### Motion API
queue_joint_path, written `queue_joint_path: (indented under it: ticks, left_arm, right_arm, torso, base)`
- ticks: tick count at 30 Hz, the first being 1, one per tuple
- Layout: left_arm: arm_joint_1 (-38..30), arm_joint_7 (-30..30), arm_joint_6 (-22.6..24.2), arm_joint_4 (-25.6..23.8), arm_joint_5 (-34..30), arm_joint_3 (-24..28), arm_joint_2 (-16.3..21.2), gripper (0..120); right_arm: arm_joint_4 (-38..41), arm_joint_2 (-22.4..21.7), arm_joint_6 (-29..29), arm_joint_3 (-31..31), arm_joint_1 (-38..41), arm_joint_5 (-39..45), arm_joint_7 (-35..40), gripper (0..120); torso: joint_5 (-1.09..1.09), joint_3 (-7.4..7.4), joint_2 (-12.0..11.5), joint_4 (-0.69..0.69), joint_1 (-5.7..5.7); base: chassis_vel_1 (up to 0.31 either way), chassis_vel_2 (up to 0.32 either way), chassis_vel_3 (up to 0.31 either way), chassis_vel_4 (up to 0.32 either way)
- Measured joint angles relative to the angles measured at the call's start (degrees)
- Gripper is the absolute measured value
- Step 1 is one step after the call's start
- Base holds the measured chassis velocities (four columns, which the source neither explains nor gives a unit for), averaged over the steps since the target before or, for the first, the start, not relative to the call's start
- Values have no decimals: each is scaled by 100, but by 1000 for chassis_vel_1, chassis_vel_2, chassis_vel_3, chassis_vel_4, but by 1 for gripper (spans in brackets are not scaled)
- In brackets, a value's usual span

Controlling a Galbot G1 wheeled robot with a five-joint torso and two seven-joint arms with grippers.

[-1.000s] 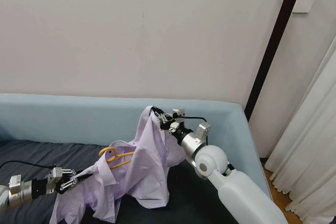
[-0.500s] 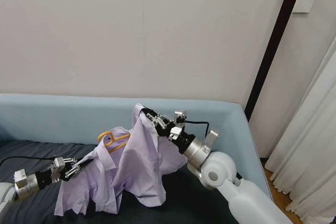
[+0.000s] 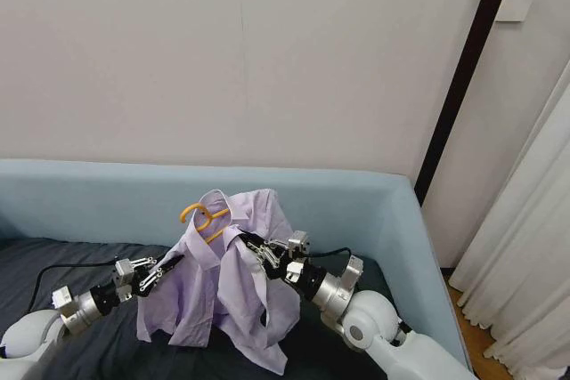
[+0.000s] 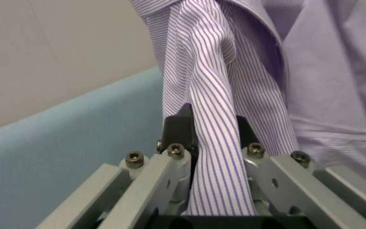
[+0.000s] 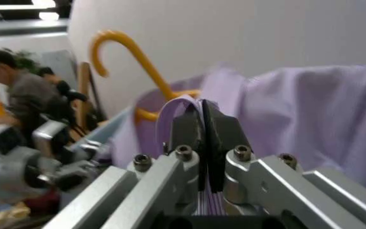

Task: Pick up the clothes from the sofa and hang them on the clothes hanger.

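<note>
A lilac striped shirt (image 3: 223, 287) hangs lifted above the sofa, draped over a yellow hanger (image 3: 203, 220) whose hook pokes out at its top. My left gripper (image 3: 163, 270) is shut on the shirt's left edge; in the left wrist view its fingers (image 4: 183, 143) pinch a fold of the striped cloth (image 4: 221, 109). My right gripper (image 3: 252, 246) is shut on the shirt near its middle; in the right wrist view its fingertips (image 5: 188, 125) clamp a thin fold of fabric (image 5: 297, 109) just below the yellow hanger (image 5: 138, 67).
The light blue sofa back (image 3: 89, 198) runs behind the shirt, with the dark seat cushion (image 3: 53, 260) below. A black pole (image 3: 459, 86) and a white curtain (image 3: 525, 255) stand to the right. A plain wall rises behind.
Both grippers have drawn the shirt together. The right gripper moved left and down, the left gripper moved right and up, and the hanger hook rose higher.
</note>
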Motion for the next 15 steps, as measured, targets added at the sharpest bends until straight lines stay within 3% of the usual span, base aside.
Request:
queue_joint_path:
  ticks: [8, 15]
  left_arm:
    - [85, -66, 6, -154, -213, -139, 240, 7]
    - [67, -190, 96, -351, -386, -229, 575, 7]
  right_arm:
    - [-583, -104, 659, -50, -33, -1187, -214, 32]
    - [-1135, -158, 1111, 136, -62, -3449, 127, 60]
  torso:
    - [0, 0, 0, 0, 0]
    - [0, 0, 0, -1, 0]
  base:
    - [0, 0, 0, 0]
    - [0, 0, 0, 0]
